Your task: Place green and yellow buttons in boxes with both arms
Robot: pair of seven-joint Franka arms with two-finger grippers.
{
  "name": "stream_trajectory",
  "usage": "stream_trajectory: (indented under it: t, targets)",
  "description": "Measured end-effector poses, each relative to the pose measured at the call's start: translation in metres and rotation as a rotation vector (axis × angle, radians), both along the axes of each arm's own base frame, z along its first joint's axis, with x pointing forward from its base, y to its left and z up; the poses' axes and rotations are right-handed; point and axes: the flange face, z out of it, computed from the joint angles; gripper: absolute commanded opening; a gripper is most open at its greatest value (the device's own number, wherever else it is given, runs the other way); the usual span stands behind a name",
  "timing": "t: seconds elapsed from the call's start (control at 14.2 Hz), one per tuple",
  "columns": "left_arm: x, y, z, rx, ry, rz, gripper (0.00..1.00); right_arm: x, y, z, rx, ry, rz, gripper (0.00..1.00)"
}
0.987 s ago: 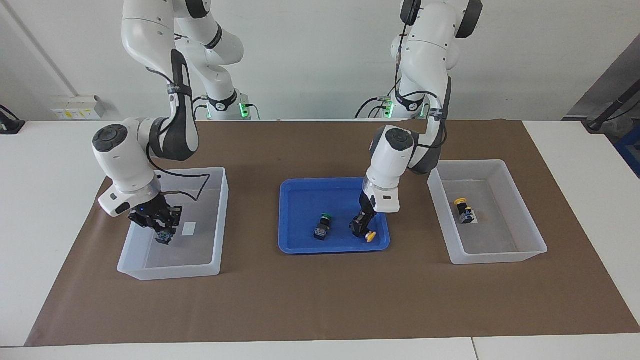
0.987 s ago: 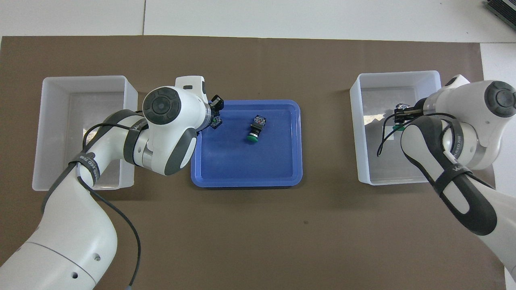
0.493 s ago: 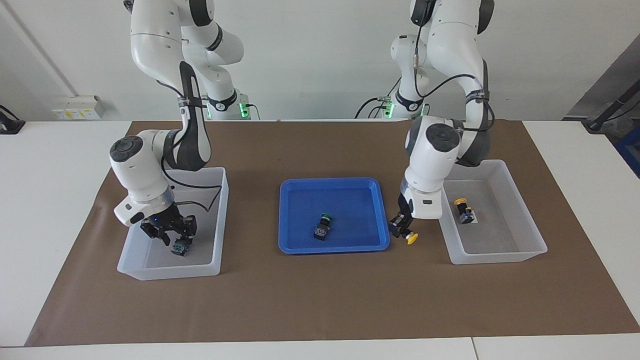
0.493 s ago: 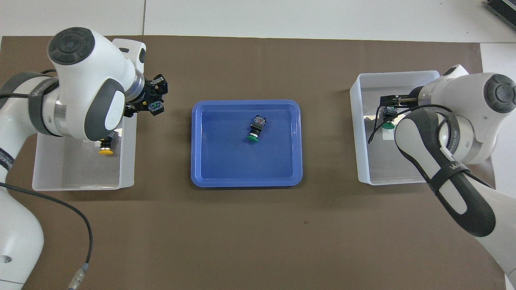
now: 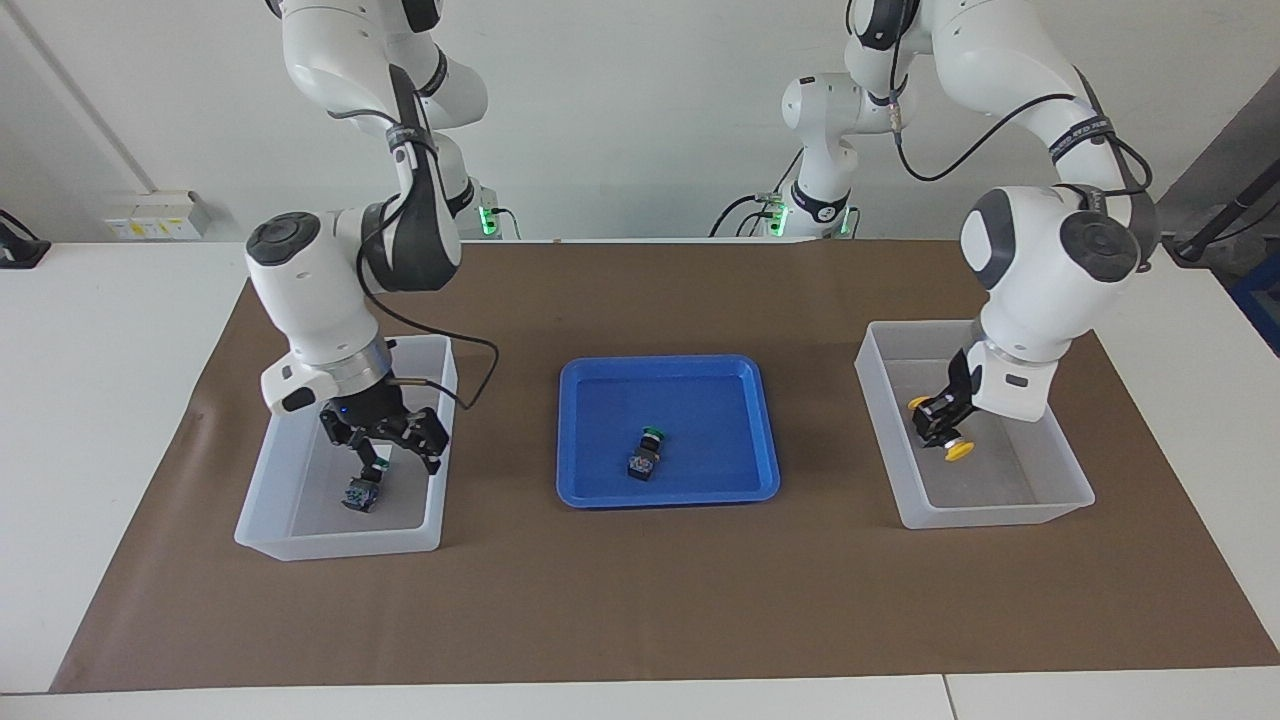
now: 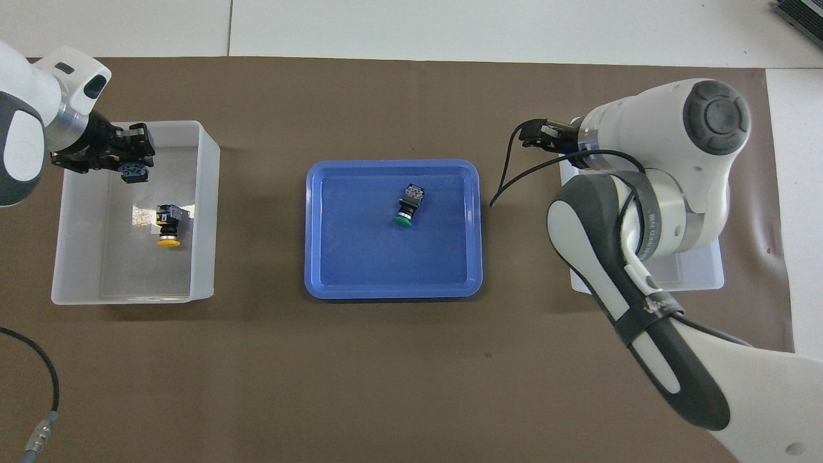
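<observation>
2 arms: we are carrying a yellow button [image 5: 957, 450] in the left gripper [image 5: 942, 425], fingers clamped, over its box [image 5: 1070, 478]. Right gripper [image 5: 385, 440], fingers spread empty, is moving away from a dropped green button [image 5: 360, 493]; 1 green button [image 5: 646, 453] is waiting in the tray [image 5: 600, 380].

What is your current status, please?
Left gripper shut on yellow button over a box. Right gripper open, moving away from boxed green button. Last green button lies in blue tray, unobstructed.
</observation>
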Motion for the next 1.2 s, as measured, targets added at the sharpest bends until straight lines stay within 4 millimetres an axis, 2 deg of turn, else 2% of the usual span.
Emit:
stream_trajectory:
  t: [0.07,0.21,0.35,0.49,0.56,0.63,0.78,0.92,1.06,1.2]
  targets:
    - [-0.003,0.013,-0.012,0.0,-0.015,-0.039,0.0,-0.005,0.029,-0.004,-0.002,0.005,-0.027,1.0]
    - [-0.016,0.032,-0.052,0.005,-0.061,-0.06,0.0,-0.012,0.077,-0.018,0.006,0.023,-0.064,1.0]
    - [-0.034,0.052,-0.09,0.01,-0.083,-0.092,0.0,-0.017,0.116,-0.041,0.013,0.046,-0.108,1.0]
    - [-0.047,0.07,-0.114,0.013,-0.088,-0.104,0.0,-0.016,0.148,-0.067,0.02,0.05,-0.136,1.0]
    - [-0.051,0.076,-0.121,0.014,-0.091,-0.101,0.29,-0.013,0.158,-0.078,0.028,0.037,-0.137,1.0]
    - [-0.054,0.076,-0.126,0.014,-0.096,-0.101,0.44,-0.01,0.164,-0.086,0.038,0.015,-0.134,1.0]
    - [-0.055,0.073,-0.129,0.013,-0.098,-0.104,0.51,-0.008,0.175,-0.101,0.048,-0.008,-0.121,1.0]
    - [-0.055,0.073,-0.123,0.013,-0.094,-0.106,0.53,-0.011,0.187,-0.11,0.058,-0.028,-0.104,1.0]
    - [-0.051,0.07,-0.103,0.009,-0.064,-0.112,0.54,-0.014,0.192,-0.111,0.059,-0.031,-0.093,1.0]
    - [-0.043,0.068,-0.066,0.003,-0.023,-0.118,0.54,-0.02,0.196,-0.119,0.047,-0.02,-0.069,1.0]
